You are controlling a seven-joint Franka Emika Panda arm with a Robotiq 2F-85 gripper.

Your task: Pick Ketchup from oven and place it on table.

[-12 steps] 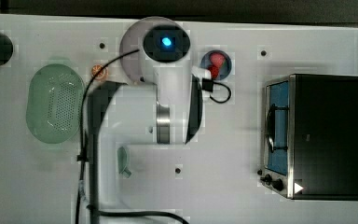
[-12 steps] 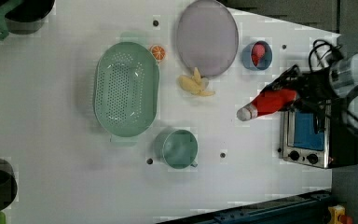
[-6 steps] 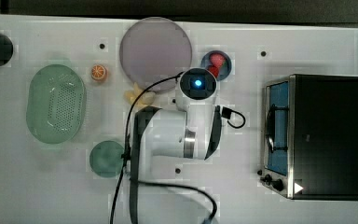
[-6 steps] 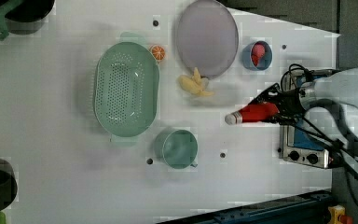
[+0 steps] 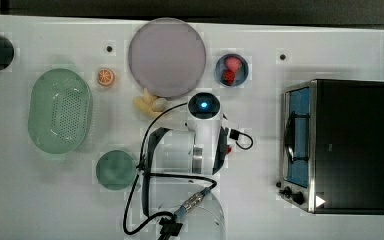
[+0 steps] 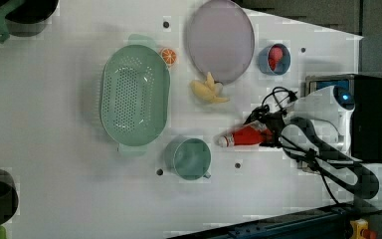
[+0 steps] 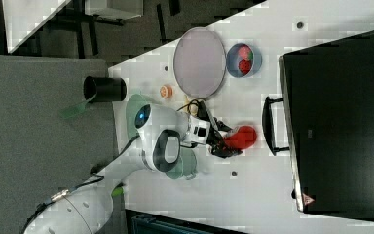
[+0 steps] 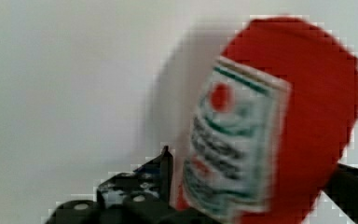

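the robot's gripper was closed on the ketchup, carrying the slim red bottle over the white table and clear of the oven, whose glass door faced the arm in the top view. in the left view the bottle lay roughly level, its white cap pointing toward the green cup and its base end clamped in the jaws; in the right view the red body stood between the gripper and the oven's dark handle. the wrist view showed the label close up with a dark finger beside it and pale tabletop behind (whether the bottle already touched the surface could not be told). other items sat apart from the bottle: a green colander, a grey plate, a banana, an orange slice and a blue bowl of red fruit. judged from its look, the plastic squeeze bottle would be light, smooth and somewhat yielding, so a hard pinch could dent it or force out sauce; a firm hold across the stiffer body near the base, as here, seemed sound. set down on its side it might roll, so a gentle release low over bare table seemed wise.
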